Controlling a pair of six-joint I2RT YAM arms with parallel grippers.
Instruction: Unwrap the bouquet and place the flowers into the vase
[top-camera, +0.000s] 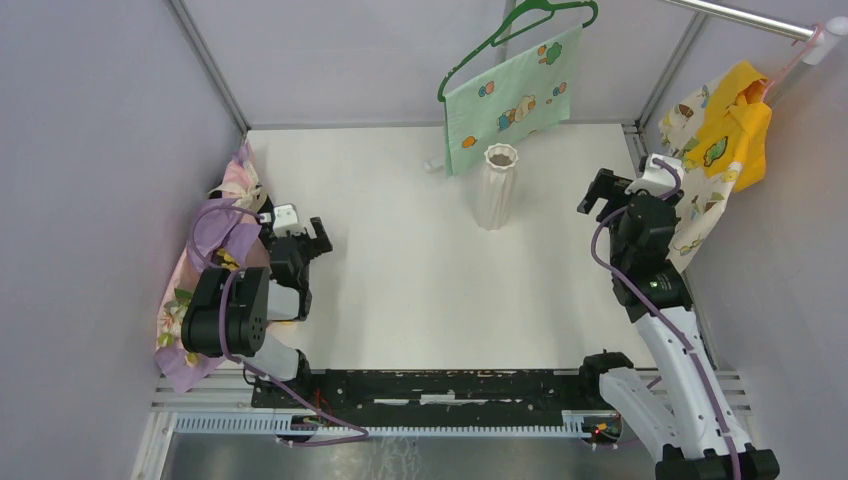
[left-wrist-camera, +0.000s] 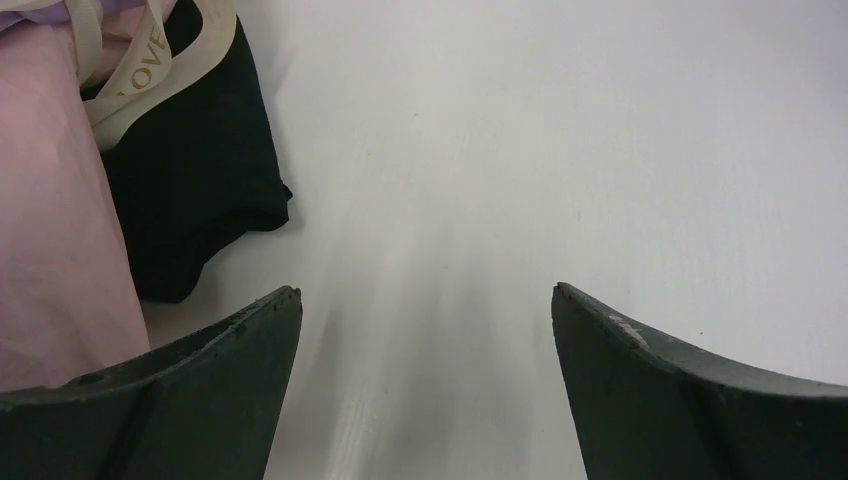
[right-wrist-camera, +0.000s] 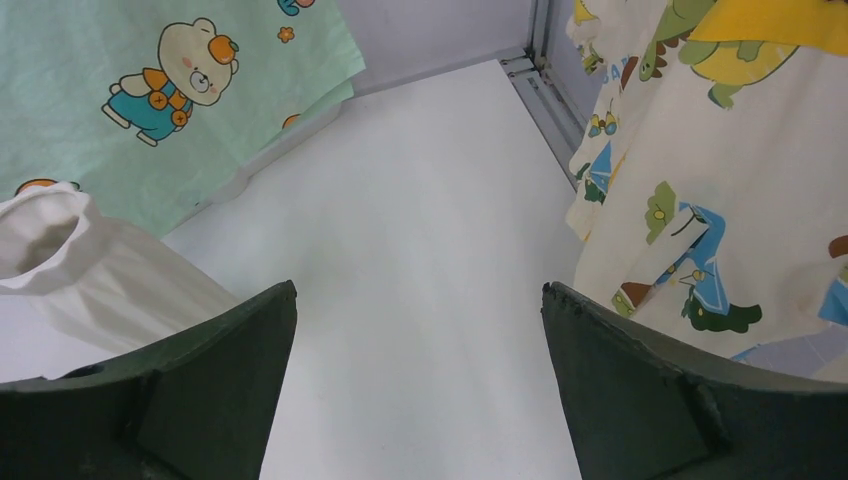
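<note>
Left station: my left end effector (top-camera: 318, 238) is released, jaws spread wide with nothing between them, low over the bench (top-camera: 420, 290) on its 9 o'clock side. The bouquet (top-camera: 212, 232) lies along the left wall at 9 o'clock, wrapped in purple and pink paper and partly hidden under my left arm. In the left wrist view, pink paper fills the 9 o'clock edge. A cream ribbon (left-wrist-camera: 150, 60) with gold lettering crosses a black cloth (left-wrist-camera: 190, 170) at 10 o'clock, just beside my left finger. I cannot tell whether the finger touches the paper.

Right station: my right end effector (top-camera: 600, 192) is released, jaws wide and empty, raised at the bench's 3 o'clock side. The vase (top-camera: 497, 185) stands upright at 1 o'clock from bench centre, well apart from both end effectors. A green printed cloth (top-camera: 510, 95) hangs from a hanger (top-camera: 520, 20) just behind it. A printed garment (top-camera: 720, 140) hangs at the right wall.
</note>
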